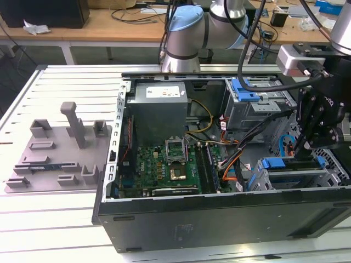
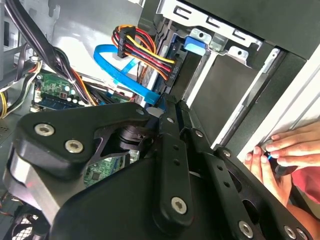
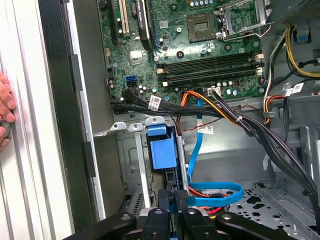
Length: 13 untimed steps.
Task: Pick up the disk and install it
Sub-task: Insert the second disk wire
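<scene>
Now gripper (image 1: 309, 143) closed on disk (image 3: 170, 200), standing on edge in the lower drive cage (image 1: 290, 178) inside the computer case (image 1: 219, 219). Hand (image 2: 280, 155) over the table beside the case.

Person's hand (image 2: 280, 150) cut off at frame edge
</scene>
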Each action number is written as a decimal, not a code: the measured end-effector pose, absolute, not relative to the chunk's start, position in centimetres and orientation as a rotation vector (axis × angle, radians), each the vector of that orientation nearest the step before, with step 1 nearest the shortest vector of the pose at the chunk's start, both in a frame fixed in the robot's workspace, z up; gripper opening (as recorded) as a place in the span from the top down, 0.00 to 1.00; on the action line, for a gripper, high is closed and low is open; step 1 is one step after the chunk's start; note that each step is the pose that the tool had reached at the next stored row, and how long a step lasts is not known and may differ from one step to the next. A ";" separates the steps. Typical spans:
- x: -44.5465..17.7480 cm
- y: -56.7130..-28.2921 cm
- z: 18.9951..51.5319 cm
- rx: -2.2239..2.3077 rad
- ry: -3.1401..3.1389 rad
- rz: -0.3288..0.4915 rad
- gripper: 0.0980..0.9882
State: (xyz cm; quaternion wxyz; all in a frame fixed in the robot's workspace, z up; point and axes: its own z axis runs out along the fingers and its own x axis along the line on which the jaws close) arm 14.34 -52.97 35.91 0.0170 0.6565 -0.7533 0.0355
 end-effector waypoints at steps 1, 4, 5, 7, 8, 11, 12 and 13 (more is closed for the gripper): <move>14.3 -53.0 35.9 2.041 -2.342 0.110 0.93; 14.3 -53.0 35.9 2.042 -2.341 0.108 0.93; 14.3 -53.0 35.9 2.043 -2.341 0.108 0.93; 14.3 -53.0 35.8 2.044 -2.341 0.107 0.93; 14.3 -53.0 35.8 2.044 -2.341 0.106 0.93; 14.3 -53.0 35.7 2.046 -2.342 0.104 0.93; 14.3 -53.0 35.7 2.046 -2.343 0.103 0.93; 14.3 -53.0 35.7 2.046 -2.343 0.103 0.93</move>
